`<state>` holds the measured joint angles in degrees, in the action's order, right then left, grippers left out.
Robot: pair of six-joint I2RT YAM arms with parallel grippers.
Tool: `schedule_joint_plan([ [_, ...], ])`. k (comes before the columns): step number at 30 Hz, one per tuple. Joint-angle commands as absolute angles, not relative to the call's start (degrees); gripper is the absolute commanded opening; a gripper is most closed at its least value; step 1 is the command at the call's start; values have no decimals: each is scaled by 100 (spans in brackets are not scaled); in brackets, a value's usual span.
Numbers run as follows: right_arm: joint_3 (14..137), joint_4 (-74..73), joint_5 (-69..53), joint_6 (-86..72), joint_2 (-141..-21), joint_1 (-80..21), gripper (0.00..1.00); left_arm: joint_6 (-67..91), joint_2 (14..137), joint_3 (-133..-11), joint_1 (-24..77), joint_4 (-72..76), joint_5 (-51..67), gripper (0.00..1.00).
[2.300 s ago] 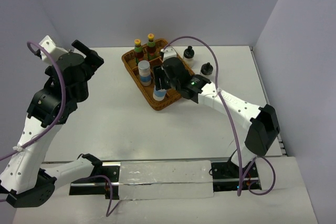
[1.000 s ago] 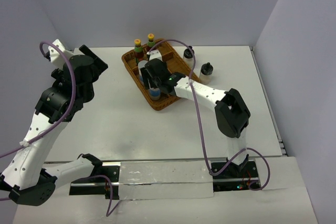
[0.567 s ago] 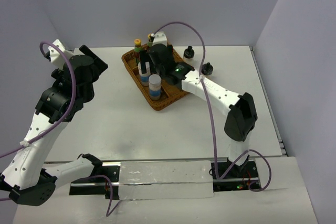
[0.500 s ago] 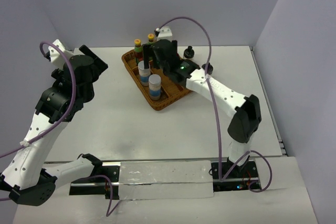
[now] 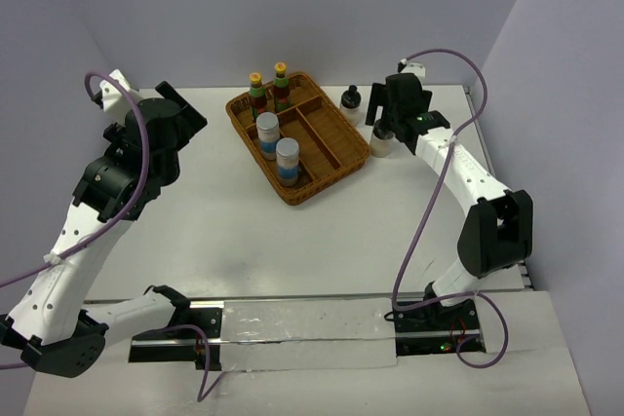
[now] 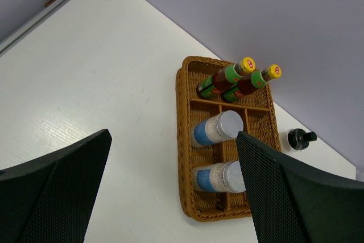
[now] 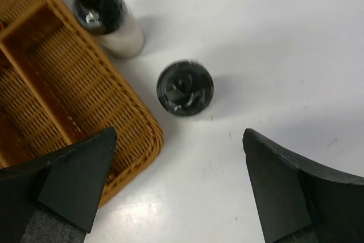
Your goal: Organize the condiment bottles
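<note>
A wicker basket (image 5: 331, 143) holds two slim yellow-capped bottles (image 5: 256, 91) (image 5: 281, 84) at its far end. Two white blue-labelled bottles (image 5: 267, 133) (image 5: 287, 160) stand in its left compartments. Two squat black-capped bottles stand on the table right of the basket, one further back (image 5: 350, 102) and one nearer (image 5: 383, 141). My right gripper (image 5: 382, 116) hovers open above the nearer one, whose black cap (image 7: 185, 88) lies beyond the open gripper (image 7: 178, 139). High over the table's left side, my left gripper (image 5: 175, 107) is open and empty, and the basket (image 6: 185, 157) lies between its fingers in the left wrist view.
The basket's right compartments (image 5: 336, 138) hold nothing. Its rounded corner (image 7: 136, 140) lies close to the nearer black-capped bottle. Walls close the table at the back and on the right. A metal rail (image 5: 302, 323) runs along the near edge.
My right gripper let go of a white bottle in the basket, opened and swung right to above the black-capped bottles. My left arm shifted slightly.
</note>
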<state>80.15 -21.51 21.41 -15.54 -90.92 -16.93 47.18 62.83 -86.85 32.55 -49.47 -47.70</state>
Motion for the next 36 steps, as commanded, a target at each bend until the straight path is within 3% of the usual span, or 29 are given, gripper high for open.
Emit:
schedule_joint_plan([
  [1,7923,-1894,1675,-1547,-9013,-1499,99,4692,6244,-8680,3226,-4784,-4693,99],
  [22,8540,-1794,1418,-1547,-10649,-1183,99,4518,6438,-8924,3221,-4952,-4641,99],
  [32,8893,-1847,1434,-1547,-11041,-1143,92,4456,6467,-9044,3226,-5027,-4634,99],
  [36,8907,-1840,1450,-1547,-11113,-1139,84,4465,6481,-9041,3222,-5019,-4611,99],
])
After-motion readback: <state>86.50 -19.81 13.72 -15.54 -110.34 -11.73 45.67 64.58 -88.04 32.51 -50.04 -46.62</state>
